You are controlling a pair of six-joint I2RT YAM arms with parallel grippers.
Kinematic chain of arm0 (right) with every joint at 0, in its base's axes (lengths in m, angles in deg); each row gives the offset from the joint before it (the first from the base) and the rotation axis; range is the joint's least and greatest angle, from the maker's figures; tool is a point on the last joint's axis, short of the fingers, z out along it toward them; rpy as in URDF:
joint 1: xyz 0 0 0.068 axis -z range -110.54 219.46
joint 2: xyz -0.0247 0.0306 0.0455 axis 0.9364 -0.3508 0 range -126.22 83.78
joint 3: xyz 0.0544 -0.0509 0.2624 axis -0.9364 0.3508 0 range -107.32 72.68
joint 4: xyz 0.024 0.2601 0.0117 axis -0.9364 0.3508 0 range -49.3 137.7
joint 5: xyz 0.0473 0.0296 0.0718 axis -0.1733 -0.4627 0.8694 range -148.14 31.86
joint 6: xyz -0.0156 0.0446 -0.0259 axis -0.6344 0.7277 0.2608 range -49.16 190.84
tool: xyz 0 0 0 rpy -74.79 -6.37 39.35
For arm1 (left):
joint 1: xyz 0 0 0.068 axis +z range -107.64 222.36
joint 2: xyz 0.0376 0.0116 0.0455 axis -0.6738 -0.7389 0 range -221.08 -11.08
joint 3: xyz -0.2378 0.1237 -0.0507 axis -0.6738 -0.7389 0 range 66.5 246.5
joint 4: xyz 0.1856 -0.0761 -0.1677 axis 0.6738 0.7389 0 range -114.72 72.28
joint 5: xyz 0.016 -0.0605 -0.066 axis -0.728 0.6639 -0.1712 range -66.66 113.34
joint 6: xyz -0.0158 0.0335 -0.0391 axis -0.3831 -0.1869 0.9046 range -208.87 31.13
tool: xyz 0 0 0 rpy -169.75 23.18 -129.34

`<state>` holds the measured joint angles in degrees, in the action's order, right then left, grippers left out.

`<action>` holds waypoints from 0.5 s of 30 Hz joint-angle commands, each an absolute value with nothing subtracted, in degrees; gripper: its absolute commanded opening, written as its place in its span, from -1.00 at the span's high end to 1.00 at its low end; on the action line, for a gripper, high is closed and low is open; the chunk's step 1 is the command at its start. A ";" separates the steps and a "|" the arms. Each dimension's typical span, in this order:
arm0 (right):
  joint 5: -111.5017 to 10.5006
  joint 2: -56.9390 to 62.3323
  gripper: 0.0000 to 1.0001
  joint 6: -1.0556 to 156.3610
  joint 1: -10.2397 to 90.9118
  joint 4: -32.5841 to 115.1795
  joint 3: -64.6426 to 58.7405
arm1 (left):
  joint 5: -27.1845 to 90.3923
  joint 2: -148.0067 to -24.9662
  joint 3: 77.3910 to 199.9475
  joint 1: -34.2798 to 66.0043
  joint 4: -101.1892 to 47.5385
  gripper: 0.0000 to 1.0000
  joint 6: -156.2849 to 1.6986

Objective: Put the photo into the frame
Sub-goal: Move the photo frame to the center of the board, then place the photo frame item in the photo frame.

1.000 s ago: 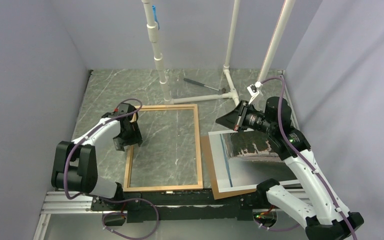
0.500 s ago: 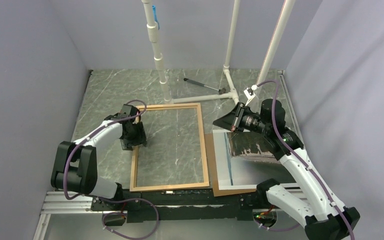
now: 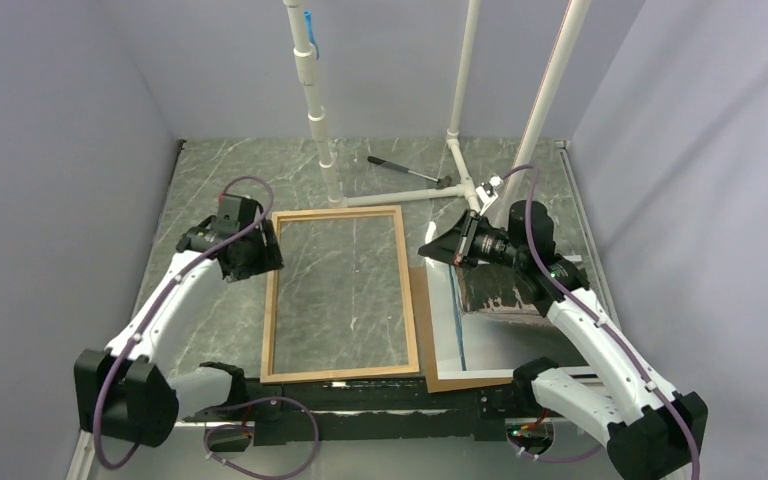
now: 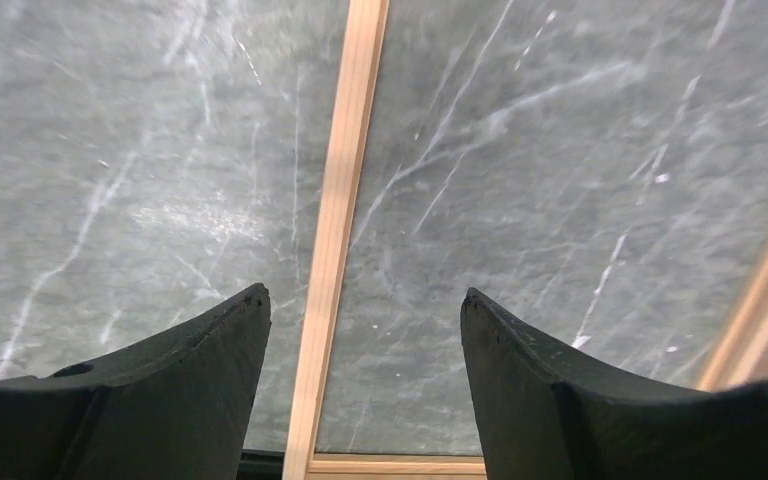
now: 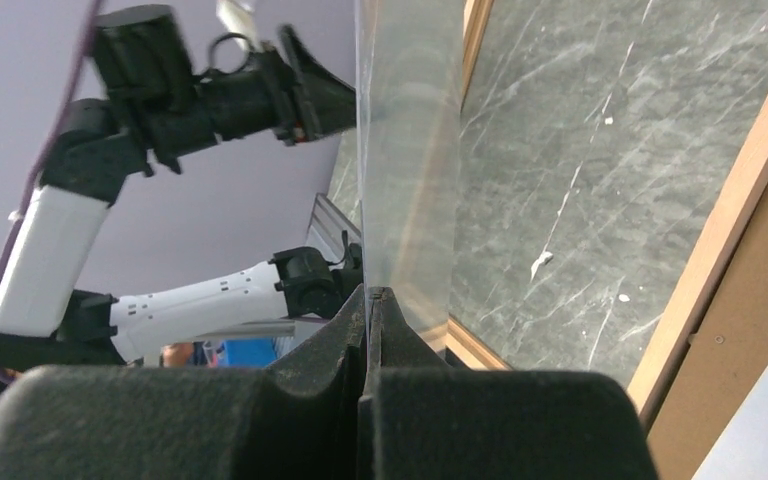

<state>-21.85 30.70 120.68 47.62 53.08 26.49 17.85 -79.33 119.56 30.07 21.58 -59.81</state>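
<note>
— Wood has moved: the frame has slid to the right across the desk. It now lies just beside the brown board under the photo.

— And the left arm?

— It has lifted away. The left jaws stand wide open and empty, with the frame's left rail passing below the gap between them.

— Where's the photo?

— To the right of the frame. Its near edge is down on the board and its far edge lies flat too. The right arm holds a clear sheet near the frame, and the right jaws are pinched shut on it.

— So what does that mean?

— I'd judge the frame is now placed to receive it. The clear sheet needs only a short swing over the opening, but it isn't in yet.
</note>
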 commanded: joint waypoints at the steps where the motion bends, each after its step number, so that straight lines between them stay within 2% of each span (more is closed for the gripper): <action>1: -18.44 29.30 1.00 125.74 47.68 42.56 28.42 | 14.18 -73.78 124.55 31.57 27.55 -0.47 -62.02; 9: -16.42 24.55 1.00 131.57 47.29 33.04 29.24 | 12.94 -67.09 130.86 33.79 32.19 -0.46 -66.15; 15: -18.69 22.51 1.00 135.35 46.28 29.39 28.82 | 9.37 -63.92 129.90 34.23 31.25 -0.45 -69.68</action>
